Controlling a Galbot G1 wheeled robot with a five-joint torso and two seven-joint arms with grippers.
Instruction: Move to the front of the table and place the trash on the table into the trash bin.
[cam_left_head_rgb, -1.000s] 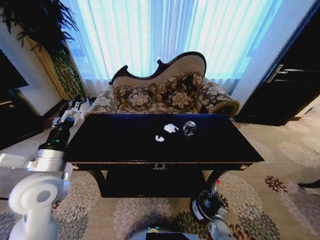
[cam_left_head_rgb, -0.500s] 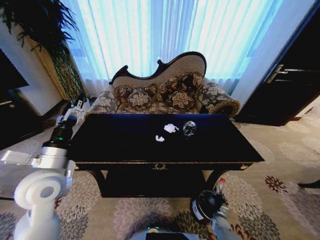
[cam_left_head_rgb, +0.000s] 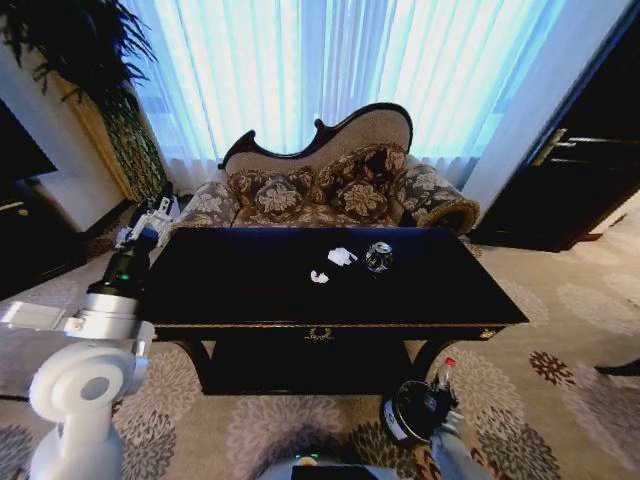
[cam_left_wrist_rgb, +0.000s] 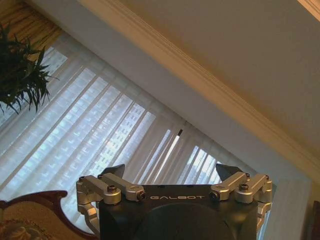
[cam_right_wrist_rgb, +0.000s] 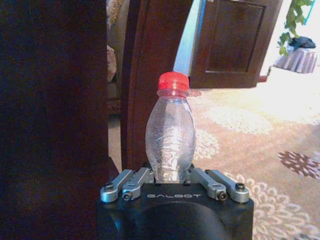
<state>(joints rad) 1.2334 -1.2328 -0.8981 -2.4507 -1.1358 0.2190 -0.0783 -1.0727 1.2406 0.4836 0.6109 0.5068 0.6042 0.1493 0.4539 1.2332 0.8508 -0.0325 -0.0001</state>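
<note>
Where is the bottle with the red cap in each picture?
Head view: the plastic bottle is low on the right, above the trash bin, at the right gripper.
Left wrist view: not in it.
Right wrist view: upright in the middle, held between the fingers.
Shared landmark: the dark table leg beside the bottle.

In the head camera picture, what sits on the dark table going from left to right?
Small paper wad → larger paper wad → crushed can, all on the table.
</note>
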